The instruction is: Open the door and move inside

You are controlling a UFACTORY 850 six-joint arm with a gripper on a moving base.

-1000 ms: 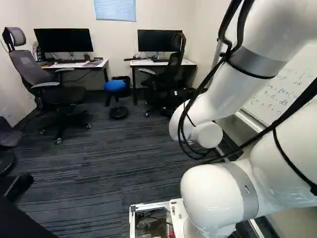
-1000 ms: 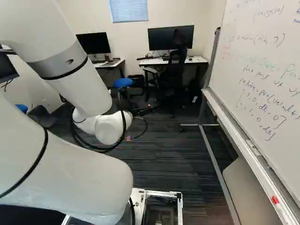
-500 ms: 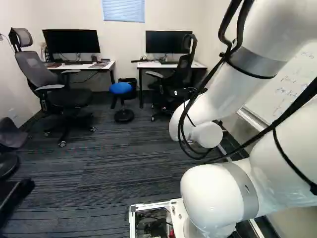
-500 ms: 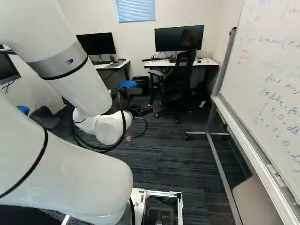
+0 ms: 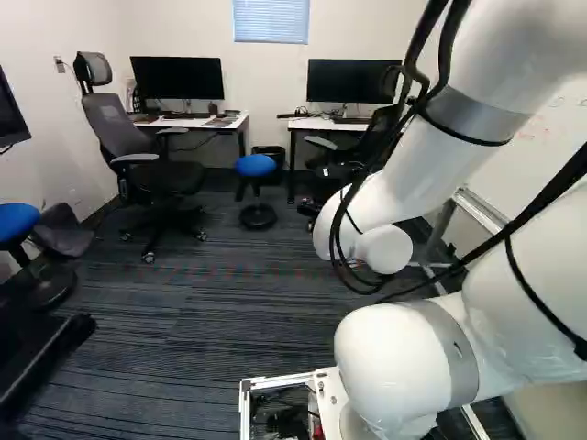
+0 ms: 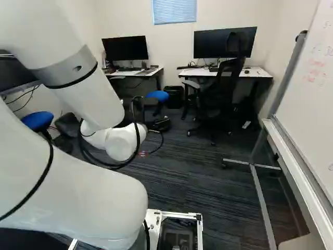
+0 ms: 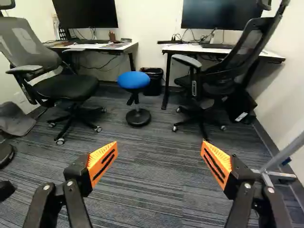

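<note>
No door shows in any view. Beyond the white wrist in the right base view, my gripper point(image 6: 160, 124) appears as a small dark shape, its fingers hard to make out there. In the wrist view the gripper point(image 7: 159, 154) is open, its orange pads wide apart with only carpet visible between and beyond them. Neither finger touches anything.
Ahead stand a blue stool point(image 7: 134, 80), a grey office chair point(image 7: 66, 88), a black chair point(image 7: 209, 80) and two desks point(image 7: 187, 49) with monitors. A wheeled whiteboard point(image 6: 307, 114) stands to the right. Another blue stool point(image 5: 16, 220) is at the left.
The base has turned left: the room has shifted rightward in both base views, bringing the second stool into the left base view. The arm holds its pose against its lowest joint.
</note>
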